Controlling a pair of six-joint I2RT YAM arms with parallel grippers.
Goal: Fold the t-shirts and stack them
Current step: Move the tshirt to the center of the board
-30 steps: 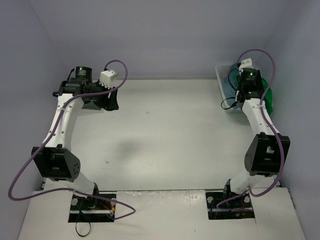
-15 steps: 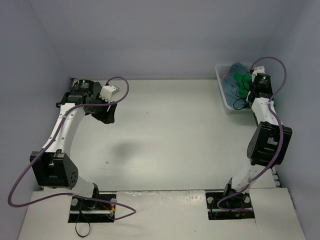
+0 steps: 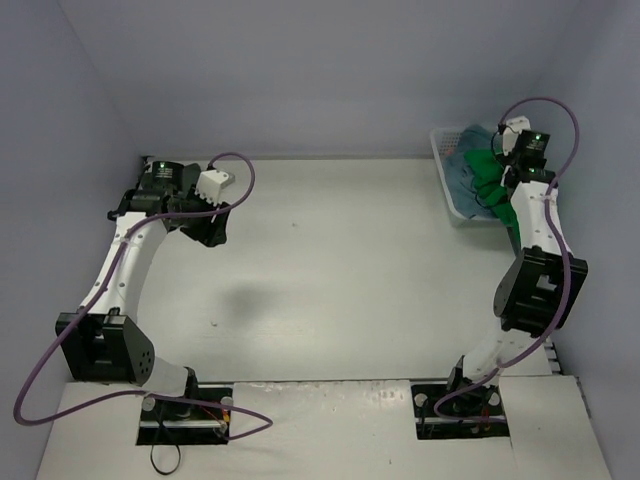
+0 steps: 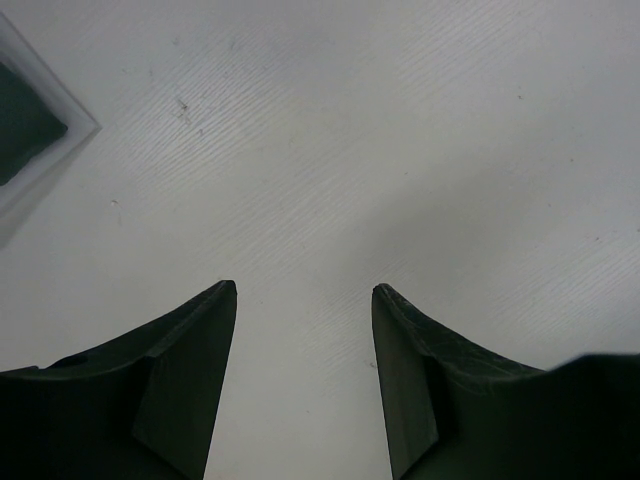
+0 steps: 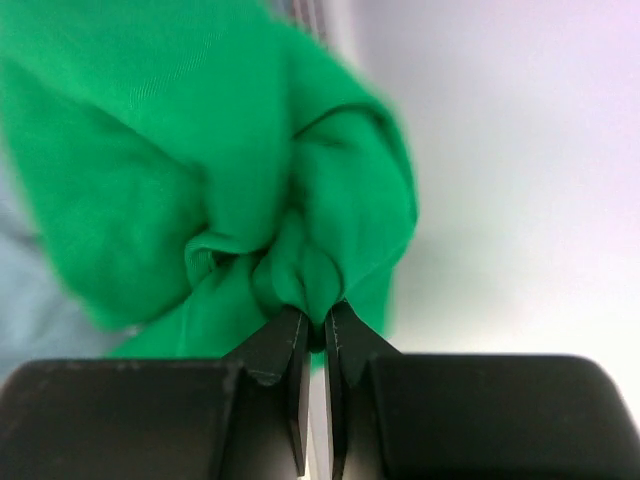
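The left pincer is released, its two dark fingers spread apart at the bottom of the wrist view. It holds nothing and hangs over bare surface. The right pincer is clenched, its jaws nearly meeting on a bunched fold of the green shirt, which fills the upper left of that view.

From above, the pale surface spreads across the middle of the frame. The white basket sits at the upper right, and the green shirt is heaped at it. A teal shirt lies just left of the green one. Plain lilac-grey walls close in the far side and both flanks.
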